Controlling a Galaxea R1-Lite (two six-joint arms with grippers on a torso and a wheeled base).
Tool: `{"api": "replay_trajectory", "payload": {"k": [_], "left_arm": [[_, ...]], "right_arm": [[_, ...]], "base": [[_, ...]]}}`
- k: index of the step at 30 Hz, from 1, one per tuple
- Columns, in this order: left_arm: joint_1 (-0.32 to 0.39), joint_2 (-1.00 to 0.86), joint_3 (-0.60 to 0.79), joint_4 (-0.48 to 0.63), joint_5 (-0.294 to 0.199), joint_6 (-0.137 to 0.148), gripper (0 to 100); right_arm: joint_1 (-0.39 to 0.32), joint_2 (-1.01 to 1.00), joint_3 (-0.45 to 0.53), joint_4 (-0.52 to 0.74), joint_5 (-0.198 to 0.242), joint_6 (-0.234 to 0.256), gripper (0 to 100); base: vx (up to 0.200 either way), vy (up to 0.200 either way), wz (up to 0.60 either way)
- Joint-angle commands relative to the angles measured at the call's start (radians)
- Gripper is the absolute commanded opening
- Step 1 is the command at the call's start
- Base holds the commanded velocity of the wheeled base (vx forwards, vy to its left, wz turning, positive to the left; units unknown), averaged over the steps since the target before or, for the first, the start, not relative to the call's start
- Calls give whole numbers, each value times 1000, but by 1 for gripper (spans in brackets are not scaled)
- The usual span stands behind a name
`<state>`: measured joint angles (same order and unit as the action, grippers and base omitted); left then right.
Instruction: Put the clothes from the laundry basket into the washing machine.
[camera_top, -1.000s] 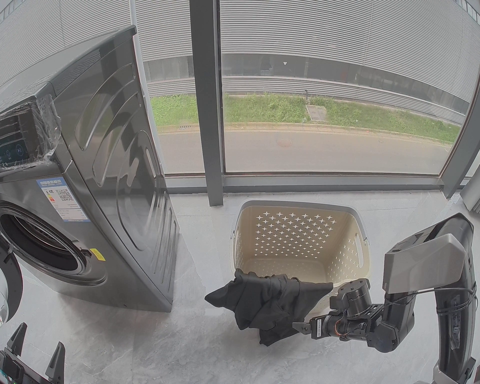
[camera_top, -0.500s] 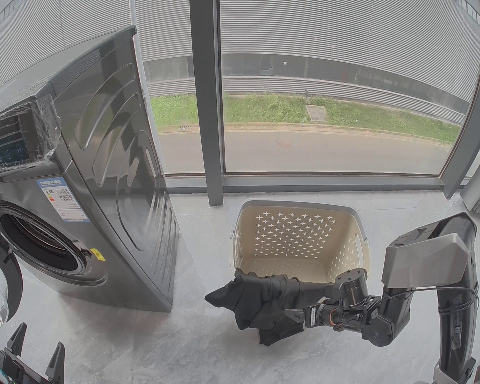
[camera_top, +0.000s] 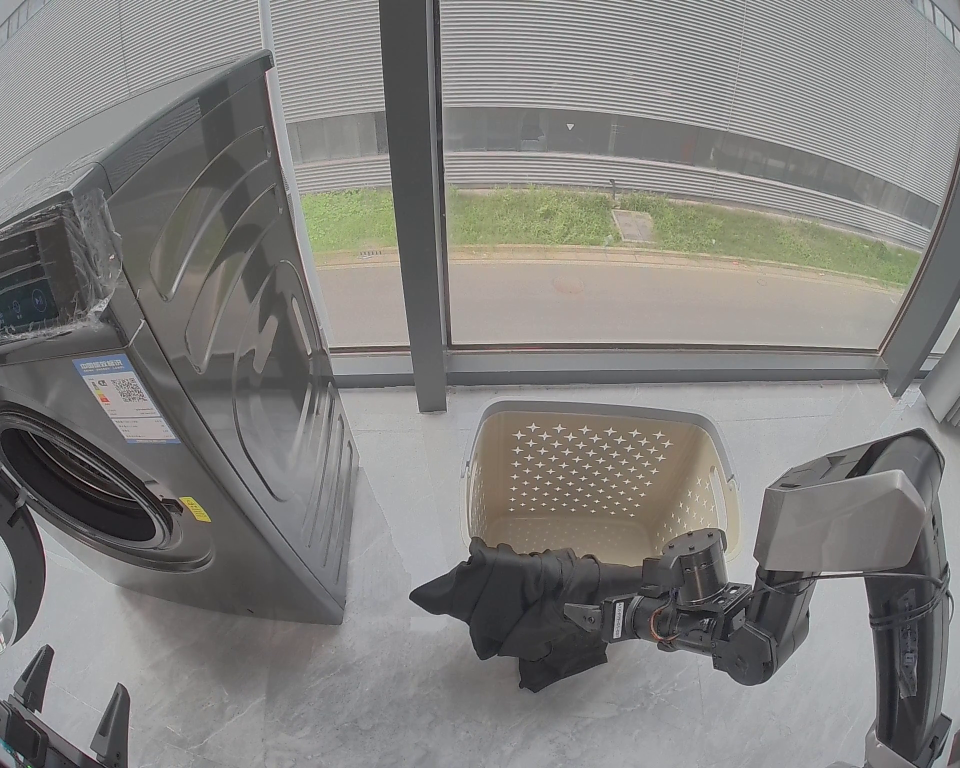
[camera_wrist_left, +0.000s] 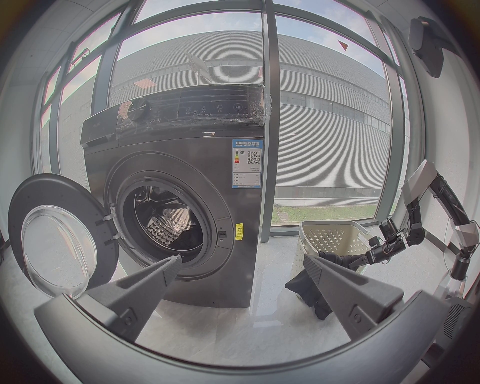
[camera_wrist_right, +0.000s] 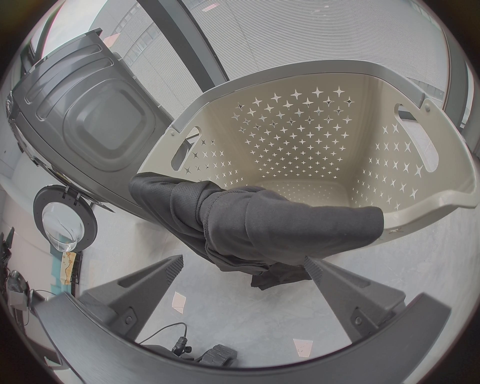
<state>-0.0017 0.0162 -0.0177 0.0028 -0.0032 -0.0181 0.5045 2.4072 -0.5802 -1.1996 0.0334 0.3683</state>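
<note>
Task thing: a black, soft, crumpled garment (camera_top: 520, 600) lies draped over the near rim of the cream plastic laundry basket with star-shaped perforations (camera_top: 600, 470). Part of it hangs down outside toward the pale marbled floor (camera_top: 350, 680). No other clothing is visible inside the basket.

Destination: a dark grey front-loading washing machine (camera_top: 230, 330) stands to the robot's left of the basket, well apart from it. Its round glass door (camera_wrist_left: 55, 235) is swung open and the drum opening (camera_wrist_left: 165, 225) is unobstructed.

Right gripper (camera_top: 578, 617): level with the garment's near side, at the hanging fold. The jaws are spread wide and hold nothing. The wrist view puts the cloth just ahead of the fingertips, and contact cannot be confirmed.

Left gripper (camera_top: 78, 690): held well above the right one, near the machine's front, facing the drum. The jaws are spread wide and hold nothing.

Step in hand (judgement): lining up for the grasp; the garment is not yet picked.

Next move calls for: pushing in until a thick bunch of cloth sits between the jaws, closing firmly, lifting clear of the rim, then carrying it leftward to the drum.

Risk: the trailing cloth may snag the rim and drag the light basket.
</note>
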Motion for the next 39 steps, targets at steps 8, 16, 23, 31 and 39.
{"api": "replay_trajectory", "payload": {"k": [8, 16, 23, 31, 39], "left_arm": [[0, -16, 15, 0, 2, 0, 100], [0, -16, 15, 0, 2, 0, 100], [0, -16, 15, 0, 2, 0, 100], [0, -16, 15, 0, 3, 0, 100], [0, -16, 15, 0, 2, 0, 100]], "right_arm": [[2, 30, -38, -3, -3, 0, 100], [2, 30, -44, -35, -4, -2, 0], [12, -14, -1, -48, -1, -2, 0], [40, -247, 114, -35, 0, -2, 0], [59, -306, 152, -43, 0, -2, 0]], "base": [[0, 0, 0], [0, 0, 0], [0, 0, 0], [0, 0, 0], [0, 0, 0]]}}
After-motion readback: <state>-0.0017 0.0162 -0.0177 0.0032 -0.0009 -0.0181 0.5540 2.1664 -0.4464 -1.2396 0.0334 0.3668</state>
